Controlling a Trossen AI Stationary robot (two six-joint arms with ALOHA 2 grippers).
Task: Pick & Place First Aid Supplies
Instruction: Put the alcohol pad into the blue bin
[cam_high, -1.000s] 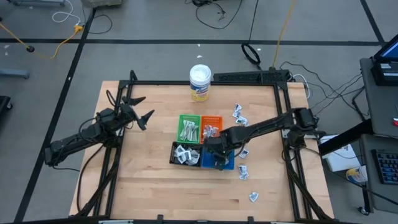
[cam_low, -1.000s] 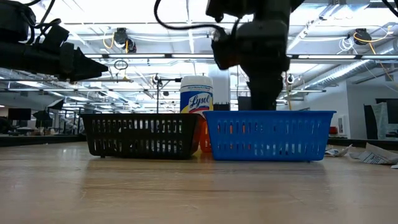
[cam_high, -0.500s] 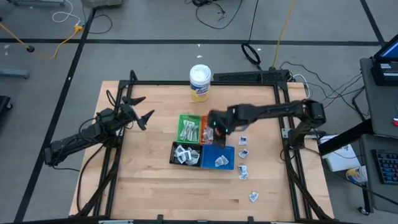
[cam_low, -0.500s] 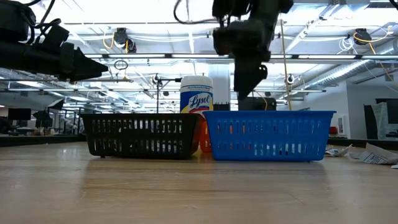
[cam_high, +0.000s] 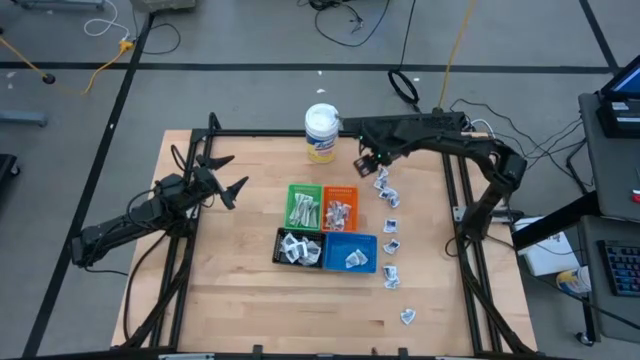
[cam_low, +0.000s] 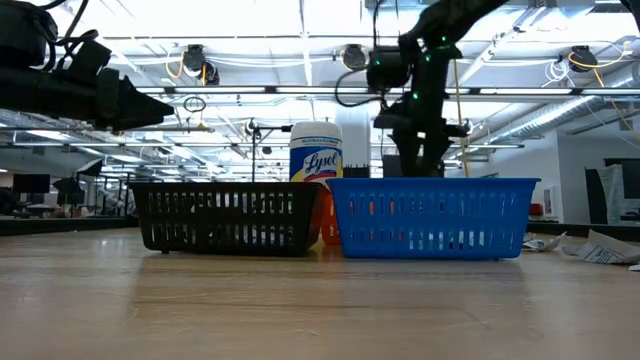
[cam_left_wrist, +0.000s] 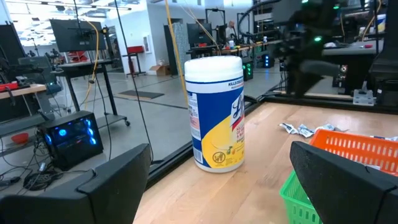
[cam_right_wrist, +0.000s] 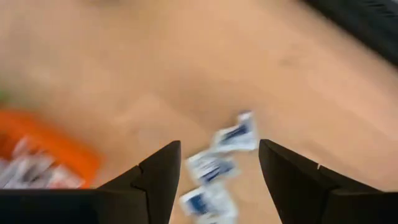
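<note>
Four small trays sit together mid-table: the green tray (cam_high: 303, 206) holds slim pale wrapped strips (cam_high: 303, 210), the orange tray (cam_high: 340, 207) a few small packets, the black tray (cam_high: 297, 248) several white-grey packets, and the blue tray (cam_high: 351, 253) one packet (cam_high: 353, 260). A white-lidded Lysol tub (cam_high: 321, 132) stands at the far edge of the table (its yellow label shows best in the left wrist view).

The right arm reaches across the far side of the table, its right gripper (cam_high: 369, 160) hanging above the far end of a loose trail of packets (cam_high: 387, 191) on the bare wood. Its fingers (cam_right_wrist: 160, 177) are spread with nothing between them; three packets (cam_right_wrist: 214, 168) lie on the table below the gap, not touched.

The left gripper (cam_high: 227, 174) hovers off to the left of the trays, fingers wide apart and empty, well away from any packet.
</note>
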